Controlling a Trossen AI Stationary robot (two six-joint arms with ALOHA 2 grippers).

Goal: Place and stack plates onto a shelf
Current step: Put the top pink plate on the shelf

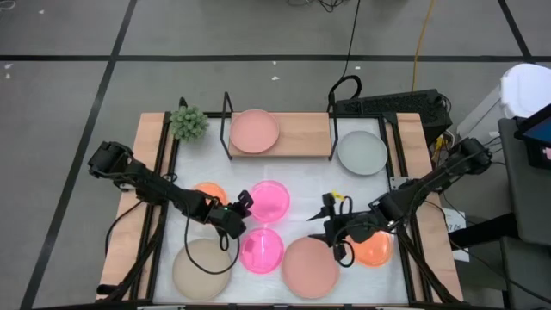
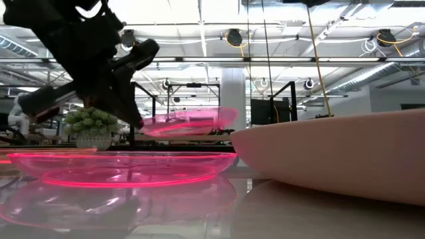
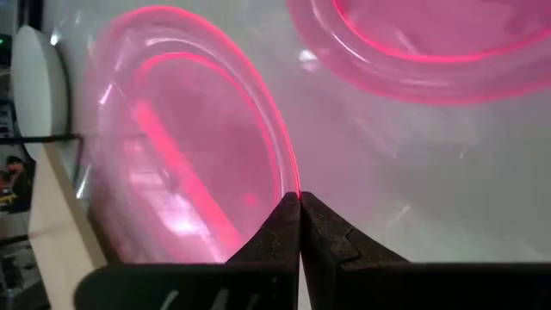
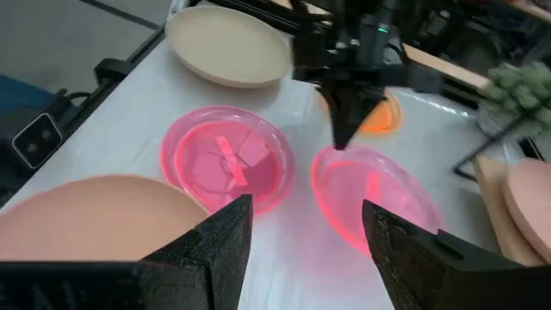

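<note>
I see the glossy hot-pink plate point(image 1: 269, 200) tilted, one edge raised off the white table point(image 1: 301, 185), its rim clamped between the left gripper's point(image 1: 244, 201) closed fingers. A second glossy pink plate point(image 1: 262, 251) lies flat just beside it. My right gripper point(image 1: 328, 215) hovers nearby, fingers apart, holding nothing. A matte dusty-pink plate point(image 1: 255, 131) sits on the light-wood shelf point(image 1: 301, 134). I can read no writing.

A dusty pink plate point(image 1: 254, 131) lies flat on the light-wood shelf point(image 1: 306, 135), at its 9 o'clock end. A pale grey plate point(image 1: 362, 152) sits at the shelf's 4 o'clock. One hot pink plate point(image 1: 269, 200) is tilted, lifted by its rim; another point(image 1: 262, 251) lies flat at its 6 o'clock.
</note>
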